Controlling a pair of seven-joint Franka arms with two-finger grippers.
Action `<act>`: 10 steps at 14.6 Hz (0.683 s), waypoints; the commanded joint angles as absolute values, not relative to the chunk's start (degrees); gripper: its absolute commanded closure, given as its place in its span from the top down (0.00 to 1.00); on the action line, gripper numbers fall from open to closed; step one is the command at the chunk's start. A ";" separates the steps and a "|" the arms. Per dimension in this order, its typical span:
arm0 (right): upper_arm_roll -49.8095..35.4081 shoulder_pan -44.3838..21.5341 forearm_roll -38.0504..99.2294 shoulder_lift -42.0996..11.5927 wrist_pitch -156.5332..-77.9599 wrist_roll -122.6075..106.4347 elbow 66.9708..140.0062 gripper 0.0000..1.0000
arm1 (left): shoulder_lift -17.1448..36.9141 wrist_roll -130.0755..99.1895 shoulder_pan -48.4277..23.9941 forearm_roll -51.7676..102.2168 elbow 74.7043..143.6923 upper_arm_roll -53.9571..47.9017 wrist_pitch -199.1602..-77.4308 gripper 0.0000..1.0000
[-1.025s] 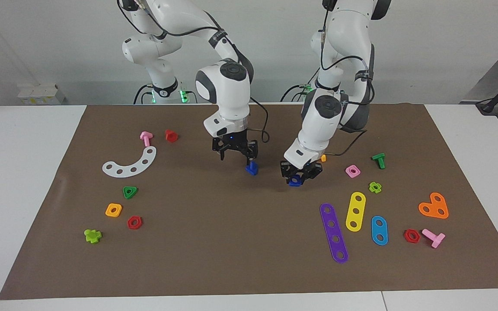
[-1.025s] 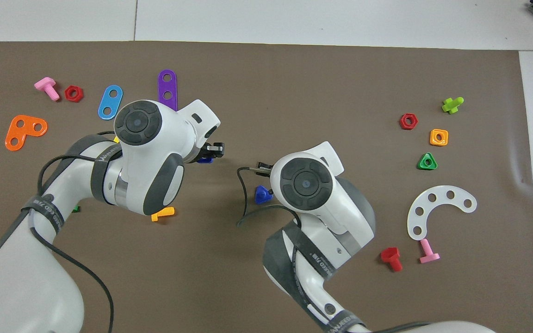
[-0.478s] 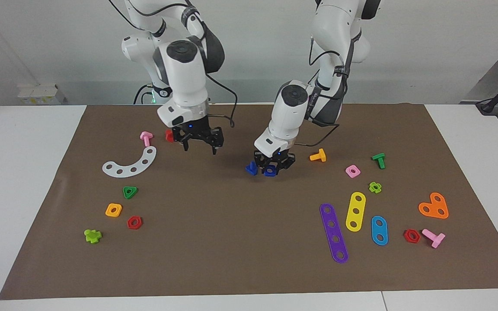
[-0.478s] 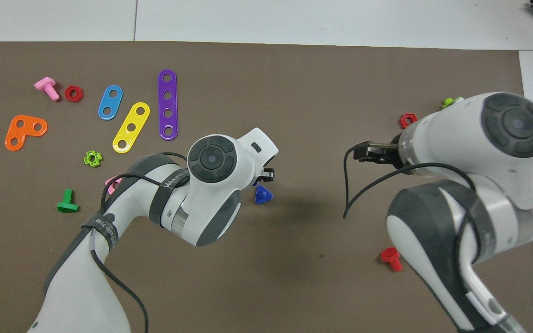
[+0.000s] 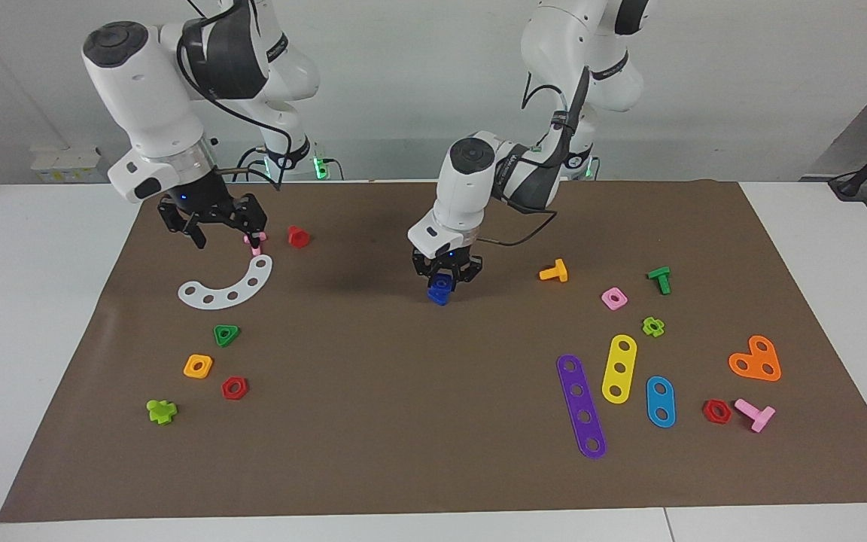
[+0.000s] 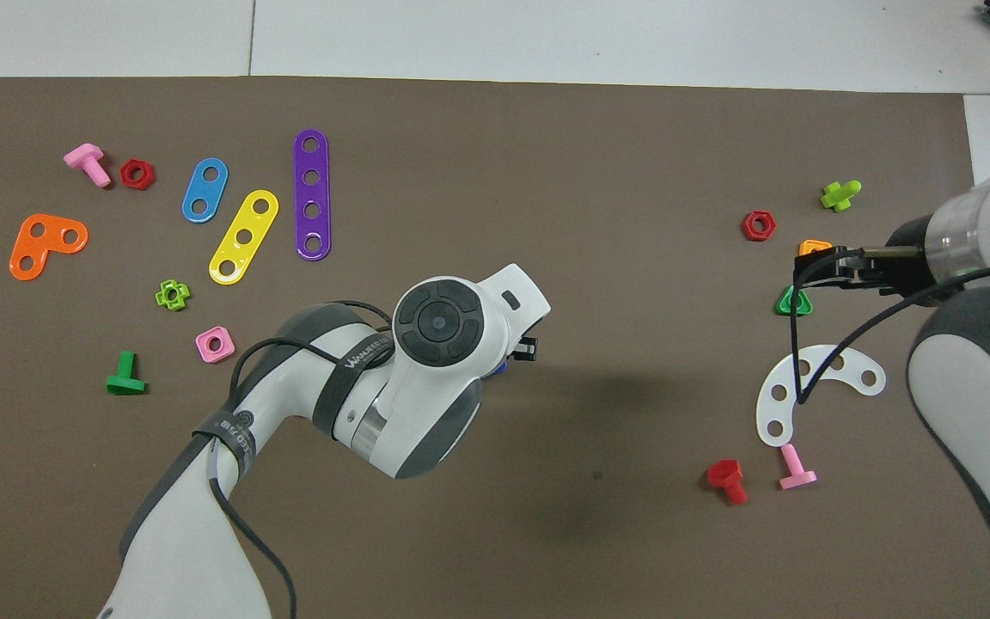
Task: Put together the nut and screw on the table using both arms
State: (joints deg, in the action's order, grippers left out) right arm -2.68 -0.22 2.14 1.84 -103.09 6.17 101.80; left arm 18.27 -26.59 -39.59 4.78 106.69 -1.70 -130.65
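My left gripper (image 5: 445,275) is shut on the dark-blue nut (image 5: 442,284) and holds it right on top of the dark-blue screw (image 5: 438,297), which stands on the brown mat (image 5: 433,421) near the middle of the table. I cannot tell whether the nut sits on the shaft. In the overhead view the left wrist (image 6: 443,322) covers both parts; only a sliver of blue (image 6: 500,368) shows. My right gripper (image 5: 224,232) is open and empty, raised over the white curved strip (image 5: 226,284) toward the right arm's end; it also shows in the overhead view (image 6: 830,262).
Near the right gripper lie a pink bolt (image 5: 255,242), a red bolt (image 5: 298,236), a green triangular nut (image 5: 226,334) and an orange square nut (image 5: 198,366). Toward the left arm's end lie an orange T-bolt (image 5: 554,271), a pink square nut (image 5: 614,299) and a purple strip (image 5: 581,406).
The left gripper carried the nut sideways until it is over the screw. The right arm let go of the screw, rose and swung away to its own end of the table.
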 commanded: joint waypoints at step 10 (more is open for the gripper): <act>-4.04 0.09 -0.09 1.40 -95.88 3.60 97.54 0.99 | 19.34 -26.98 -41.04 4.83 111.27 -0.53 -135.53 0.00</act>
State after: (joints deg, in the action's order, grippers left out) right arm -3.49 -0.38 0.66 0.44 -95.68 4.99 95.20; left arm 19.11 -26.59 -40.08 4.78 109.52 -1.47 -133.34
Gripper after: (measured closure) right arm 0.004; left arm 0.524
